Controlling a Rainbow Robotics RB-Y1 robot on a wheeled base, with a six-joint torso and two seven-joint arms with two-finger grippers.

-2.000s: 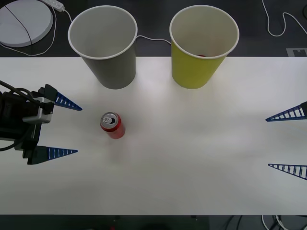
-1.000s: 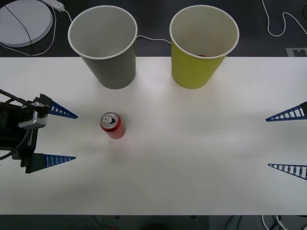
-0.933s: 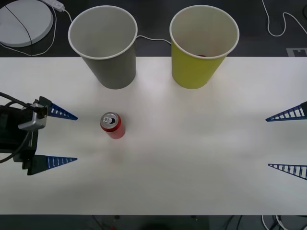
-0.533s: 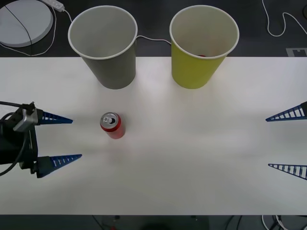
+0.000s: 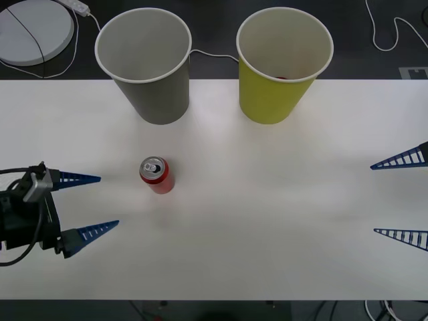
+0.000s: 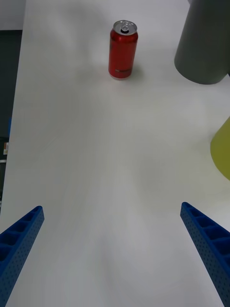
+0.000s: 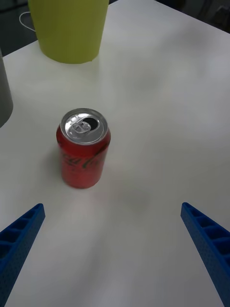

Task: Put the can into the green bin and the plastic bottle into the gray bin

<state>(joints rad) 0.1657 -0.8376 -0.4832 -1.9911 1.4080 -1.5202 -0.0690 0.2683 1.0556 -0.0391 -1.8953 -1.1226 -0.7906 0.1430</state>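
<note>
The red can (image 5: 157, 175) stands upright on the white table, left of centre, its silver top and pull tab showing (image 7: 83, 147) (image 6: 123, 49). My left gripper (image 5: 99, 204) is open at the table's left side, its blue fingers pointing at the can from a short distance, nothing between them. At the right edge my right gripper (image 5: 401, 197) also stands open and empty, far from the can. The gray bin (image 5: 148, 80) stands at the back left and the green bin (image 5: 281, 83) at the back right, both upright. The plastic bottle is out of view.
A white round disc (image 5: 33, 30) and cables (image 5: 391, 33) lie on the dark floor beyond the table's far edge. The white table (image 5: 267, 221) stretches wide between the can and the right gripper.
My left gripper has moved down toward the table's front edge and turned, so its fingers now point at the can from lower left. The can, both bins and the right gripper have not moved.
</note>
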